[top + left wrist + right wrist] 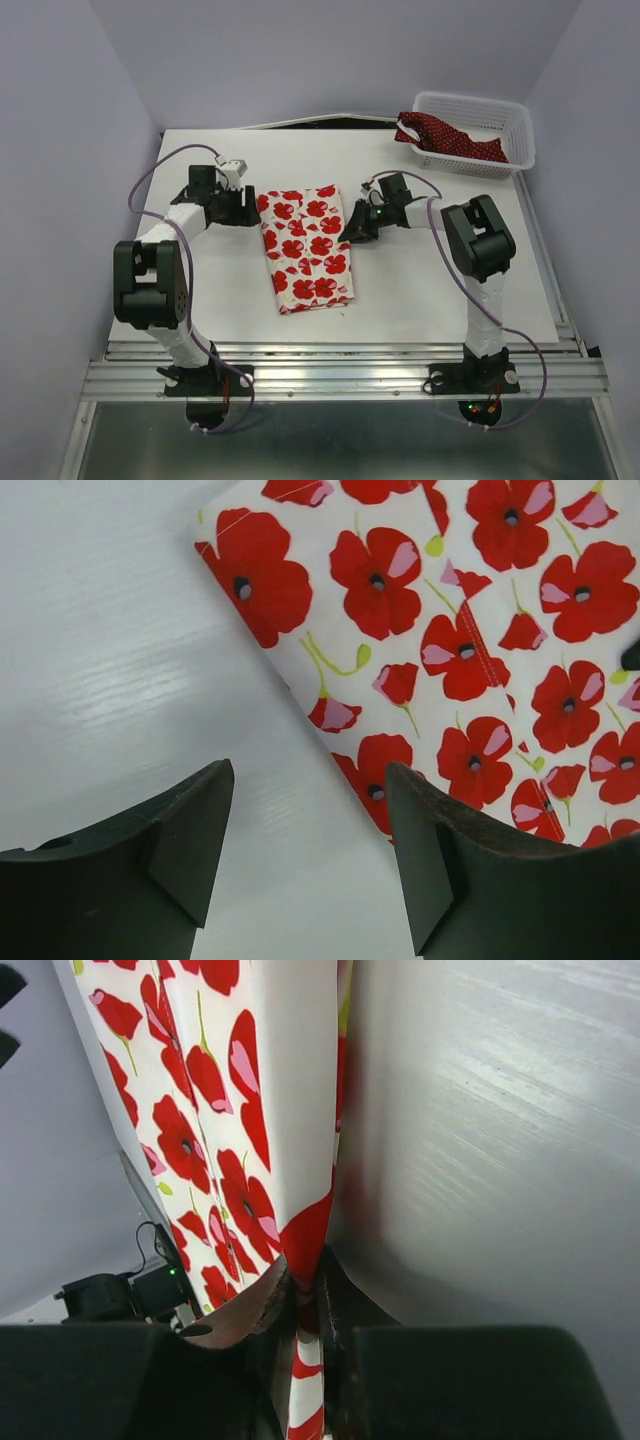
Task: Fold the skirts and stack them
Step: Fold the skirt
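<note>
The poppy-print skirt (308,248) lay folded on the counter (420,290): light, limp cloth, probably best pinched at an edge. The right hand (352,232) gripped its right edge; the left hand (254,209) hovered open by its left. The dotted red skirt (445,138) drooped from the basket (520,135).

A robot lab test cell: a white tabletop (420,290) is boxed in by plain pale walls (70,150) on the left, far and right. A cabled left arm (150,285) and right arm (478,240) are bolted to an aluminium rail (340,375) along the near edge.

No legible text anywhere
</note>
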